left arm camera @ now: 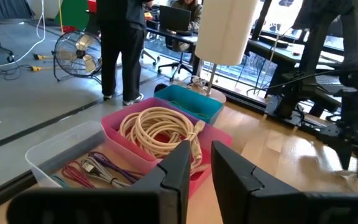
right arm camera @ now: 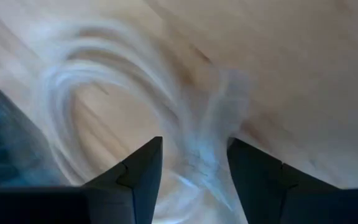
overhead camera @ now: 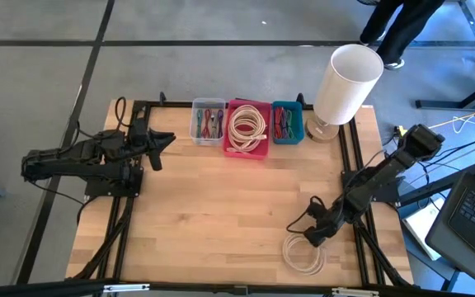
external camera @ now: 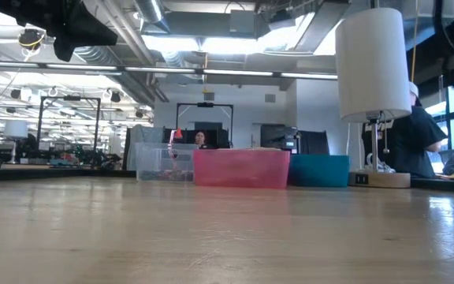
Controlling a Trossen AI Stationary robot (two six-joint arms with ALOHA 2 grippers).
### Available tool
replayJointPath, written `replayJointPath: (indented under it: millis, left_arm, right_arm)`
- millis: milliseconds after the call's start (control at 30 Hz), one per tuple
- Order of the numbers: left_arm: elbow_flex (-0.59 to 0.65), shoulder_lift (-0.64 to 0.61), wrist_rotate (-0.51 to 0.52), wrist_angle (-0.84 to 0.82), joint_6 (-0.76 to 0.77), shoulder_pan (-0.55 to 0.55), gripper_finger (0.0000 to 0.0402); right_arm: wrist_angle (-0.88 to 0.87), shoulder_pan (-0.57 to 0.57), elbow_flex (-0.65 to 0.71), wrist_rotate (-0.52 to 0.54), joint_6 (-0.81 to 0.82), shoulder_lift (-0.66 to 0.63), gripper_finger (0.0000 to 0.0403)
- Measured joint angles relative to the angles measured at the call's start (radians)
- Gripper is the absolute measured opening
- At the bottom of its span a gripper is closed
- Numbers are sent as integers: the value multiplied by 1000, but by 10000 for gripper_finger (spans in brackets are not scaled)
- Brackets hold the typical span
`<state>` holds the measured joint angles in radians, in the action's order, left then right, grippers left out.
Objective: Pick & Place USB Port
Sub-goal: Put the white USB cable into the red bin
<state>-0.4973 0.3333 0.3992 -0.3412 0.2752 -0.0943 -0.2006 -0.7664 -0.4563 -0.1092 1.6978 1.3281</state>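
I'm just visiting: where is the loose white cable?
From above, the white cable lies coiled at the table's near right edge, under the right hand.

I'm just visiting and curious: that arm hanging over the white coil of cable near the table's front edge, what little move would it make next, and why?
Probably a short drop straight down, then a squeeze. The right gripper hangs open just above the white cable coil, and its wrist view shows a strand of the coil between the two fingers, not yet pinched. The left gripper waits empty near the bins.
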Motion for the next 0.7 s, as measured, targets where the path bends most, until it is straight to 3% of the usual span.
replayJointPath:
  millis: [400, 500, 633, 700]
  left_arm:
    - [0, 0, 0, 0, 0, 0, 61]
    - [0, 0, 0, 0, 0, 0, 61]
    - [0, 0, 0, 0, 0, 0, 61]
    - [0, 0, 0, 0, 0, 0, 61]
  right_arm:
    - [24, -4, -7, 49, 0, 62, 176]
    - [18, -4, -4, 49, 1, 62, 134]
    - [25, -5, -1, 72, 0, 56, 36]
    - [24, -4, 1, 101, 4, 48, 36]
